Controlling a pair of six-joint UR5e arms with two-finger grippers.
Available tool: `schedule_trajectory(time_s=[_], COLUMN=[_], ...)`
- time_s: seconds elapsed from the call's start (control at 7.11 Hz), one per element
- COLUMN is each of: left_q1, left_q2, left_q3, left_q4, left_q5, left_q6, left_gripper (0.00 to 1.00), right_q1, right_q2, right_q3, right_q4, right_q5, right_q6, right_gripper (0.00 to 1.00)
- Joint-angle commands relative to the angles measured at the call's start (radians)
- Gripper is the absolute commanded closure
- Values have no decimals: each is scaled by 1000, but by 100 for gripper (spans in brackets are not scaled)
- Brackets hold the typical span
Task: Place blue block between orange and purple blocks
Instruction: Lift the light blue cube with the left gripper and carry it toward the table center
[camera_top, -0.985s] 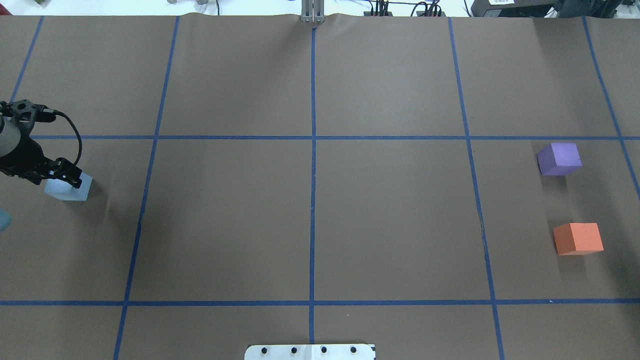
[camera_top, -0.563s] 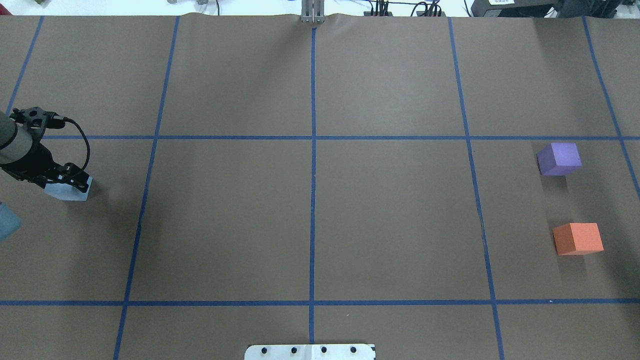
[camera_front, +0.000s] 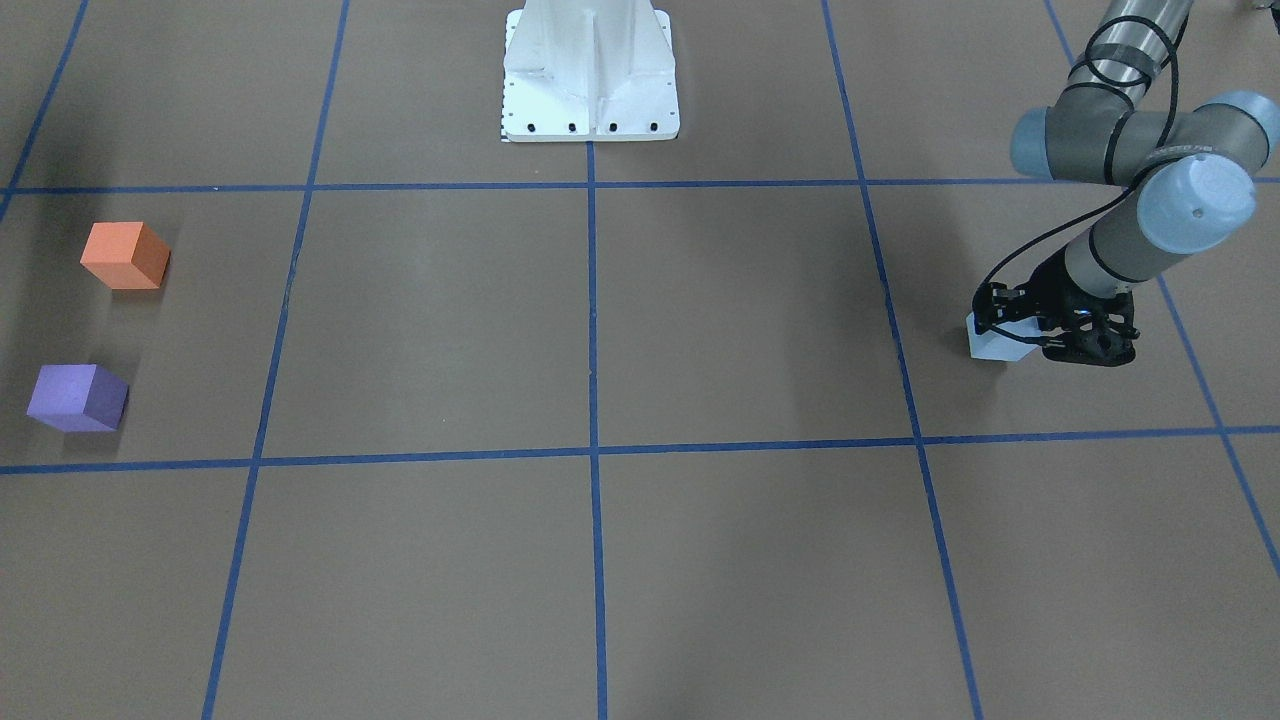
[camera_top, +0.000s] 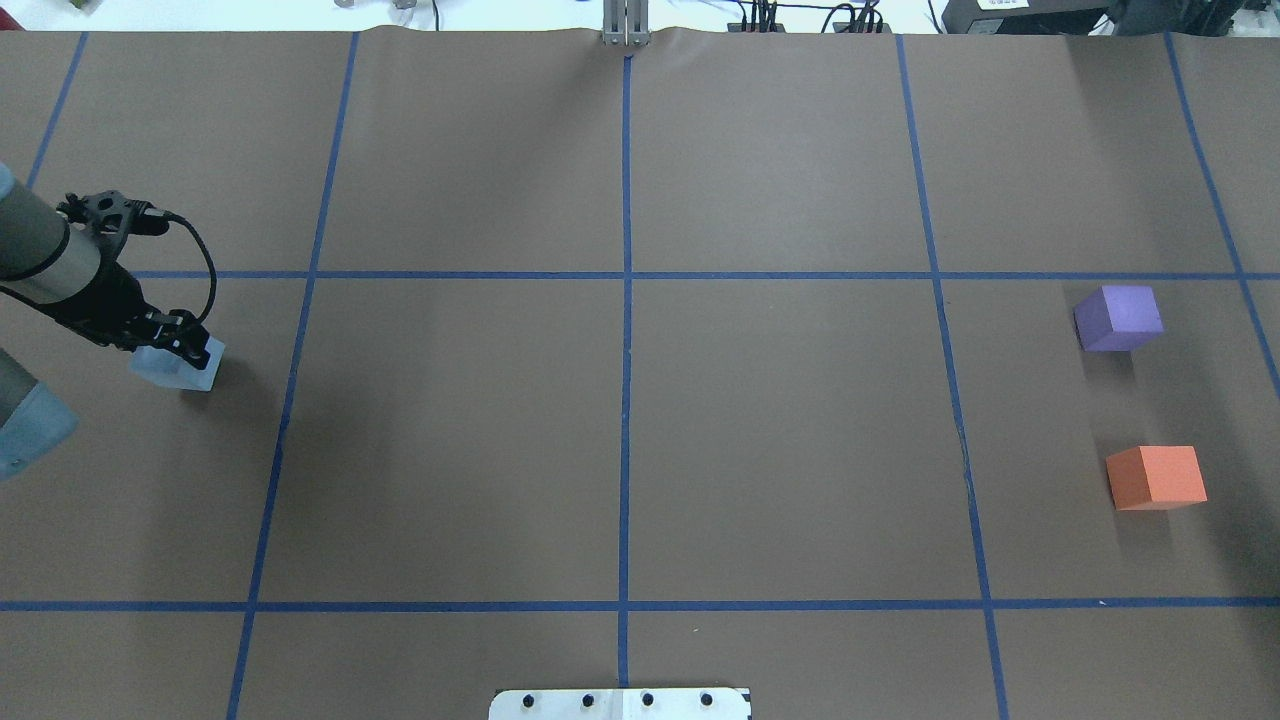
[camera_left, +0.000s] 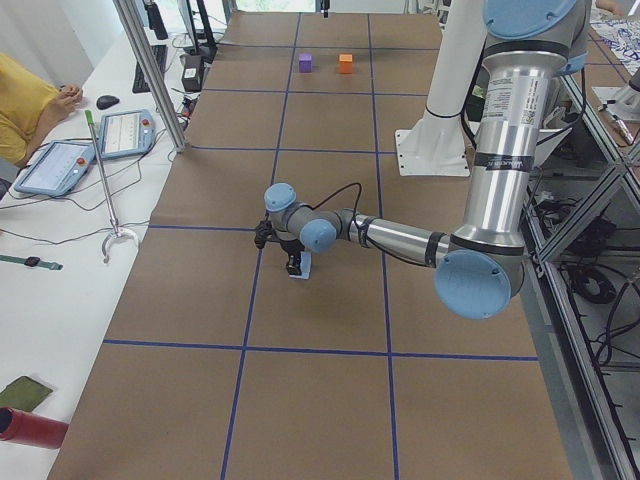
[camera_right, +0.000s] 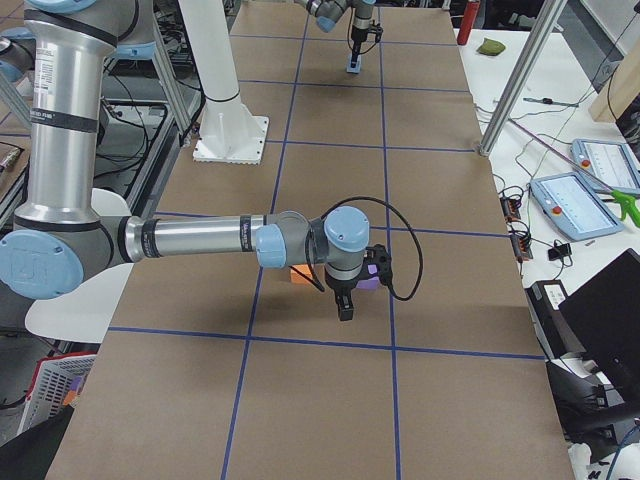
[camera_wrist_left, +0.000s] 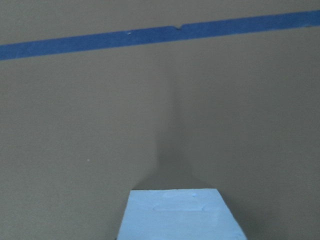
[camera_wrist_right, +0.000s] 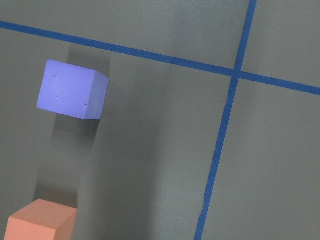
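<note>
At the far left of the brown surface (camera_top: 620, 450), the left tool (camera_top: 190, 348) is clenching the blue block (camera_top: 175, 368) between its fingers, pinching it from above just beside a blue tape line. Whether the block is resting on the paper or riding just clear of it is hard to tell. It is showing as a pale sky-blue cube with crisp edges, probably foam, and the wrist view is catching faint dimples in its face. The grasp is looking done, and the whole carry across is waiting, since the block is sitting well apart from its goal with several grid squares between. Over on the right, the purple block (camera_top: 1120, 317) and the orange block (camera_top: 1158, 477) are standing apart, leaving a bare gap that seems wide enough for one cube. The right tool (camera_right: 343, 305) is hanging near that pair, showing only in a side view, so I cannot tell whether it is clenched or released.
</note>
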Motion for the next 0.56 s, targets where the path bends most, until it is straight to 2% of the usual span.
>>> schedule_trajectory(time_s=[0.0, 0.14, 0.28, 0.42], left_q1=[4, 60, 187, 320], left_q2=[-223, -349, -436, -570], left_q3=[-149, -168, -165, -125], left_q4=[332, 411, 410, 413], left_q5=[-23, -18, 20, 151], left_q6=[-84, -223, -376, -519], left_gripper=[100, 100, 100, 100], right_q1=[0, 3, 2, 1], right_q2=[-1, -10, -10, -10], right_q3=[4, 13, 10, 11], right_q4=[1, 17, 37, 43], right_q5=[20, 21, 23, 41], right_q6=[-1, 4, 5, 5], right_gripper=[0, 0, 0, 0])
